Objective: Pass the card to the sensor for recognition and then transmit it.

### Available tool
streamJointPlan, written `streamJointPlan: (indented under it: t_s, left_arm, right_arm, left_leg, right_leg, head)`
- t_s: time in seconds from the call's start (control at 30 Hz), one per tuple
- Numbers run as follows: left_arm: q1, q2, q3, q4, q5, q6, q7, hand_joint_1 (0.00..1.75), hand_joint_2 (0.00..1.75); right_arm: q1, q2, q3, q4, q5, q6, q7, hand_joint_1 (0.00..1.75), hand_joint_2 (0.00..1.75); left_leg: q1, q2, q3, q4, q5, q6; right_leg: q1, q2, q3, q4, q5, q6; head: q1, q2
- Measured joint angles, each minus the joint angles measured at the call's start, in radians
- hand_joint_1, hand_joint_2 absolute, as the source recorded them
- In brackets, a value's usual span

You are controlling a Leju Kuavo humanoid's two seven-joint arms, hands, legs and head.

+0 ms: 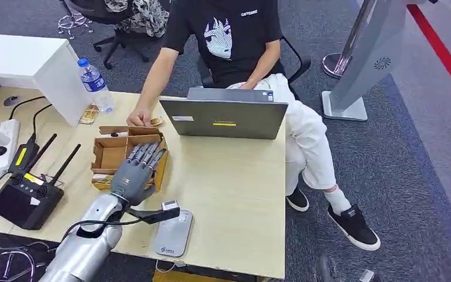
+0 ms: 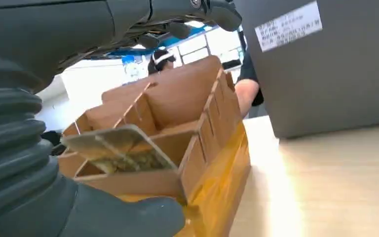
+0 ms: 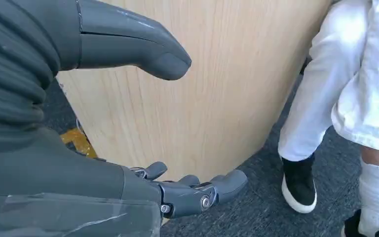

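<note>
Nearest, the grey card sensor (image 1: pixel 174 234) lay flat at the table (image 1: pixel 235 194) edge. Just beyond it the left hand (image 1: pixel 134 174) hovered over the divided cardboard box (image 1: pixel 110 154), fingers (image 1: pixel 147 154) extended, gripping nothing. A card (image 2: pixel 114 143) stood tilted in one compartment. Down beside the table, the right hand (image 3: pixel 128 163) hung spread, empty. Farther back, a seated person (image 1: pixel 235 41) behind a laptop (image 1: pixel 223 117) reached one hand to the table by the box.
</note>
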Motion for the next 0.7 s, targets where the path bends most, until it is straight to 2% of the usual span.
streamJointPlan:
  t_s: [0.27, 0.7]
  left_arm:
    - [0.011, 0.001, 0.018, 0.013, 0.001, -0.014, -0.011, 0.0, 1.75]
    - [0.078, 0.02, 0.029, -0.093, 0.004, -0.03, -0.019, 0.0, 1.75]
  right_arm:
    - [0.0, 0.0, -0.003, 0.0, -0.005, 0.003, -0.002, 0.0, 1.75]
    - [0.009, -0.004, -0.016, 0.0, -0.021, 0.006, -0.01, 0.0, 1.75]
  left_leg:
    - [0.0, 0.0, 0.0, 0.0, 0.0, 0.0]
    - [0.0, 0.0, 0.0, 0.0, 0.0, 0.0]
  right_leg:
    - [0.0, 0.0, 0.0, 0.0, 0.0, 0.0]
    - [0.0, 0.0, 0.0, 0.0, 0.0, 0.0]
  head:
    - [0.0, 0.0]
    - [0.0, 0.0]
